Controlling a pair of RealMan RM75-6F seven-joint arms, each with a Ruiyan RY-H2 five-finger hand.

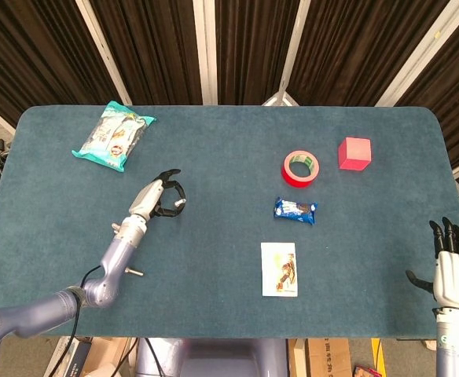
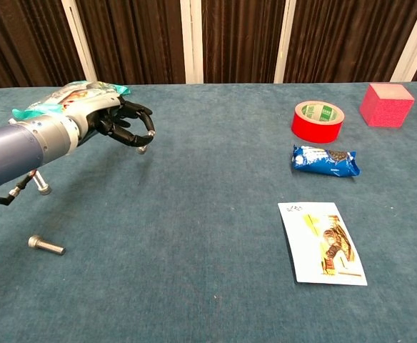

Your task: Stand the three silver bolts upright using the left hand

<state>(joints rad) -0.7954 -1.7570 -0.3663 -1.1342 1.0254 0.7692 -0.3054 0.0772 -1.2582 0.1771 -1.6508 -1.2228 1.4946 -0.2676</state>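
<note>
My left hand [image 1: 155, 199] [image 2: 116, 123] hovers over the left middle of the blue table, fingers curled. It pinches a small silver bolt [image 2: 143, 148] [image 1: 180, 203] at its fingertips. A second silver bolt [image 2: 43, 188] [image 1: 116, 228] stands upright beside my left forearm, partly hidden by it. The third bolt [image 2: 46, 246] [image 1: 135, 272] lies flat on the cloth nearer the front edge. My right hand [image 1: 453, 271] hovers over the table's front right corner with its fingers straight and apart, holding nothing.
A teal snack bag [image 1: 113, 135] [image 2: 69, 98] lies at the back left, just behind the left hand. A red tape roll [image 1: 301, 168], a pink cube [image 1: 354, 153], a blue wrapper [image 1: 295, 210] and a white card [image 1: 279, 269] sit right of centre.
</note>
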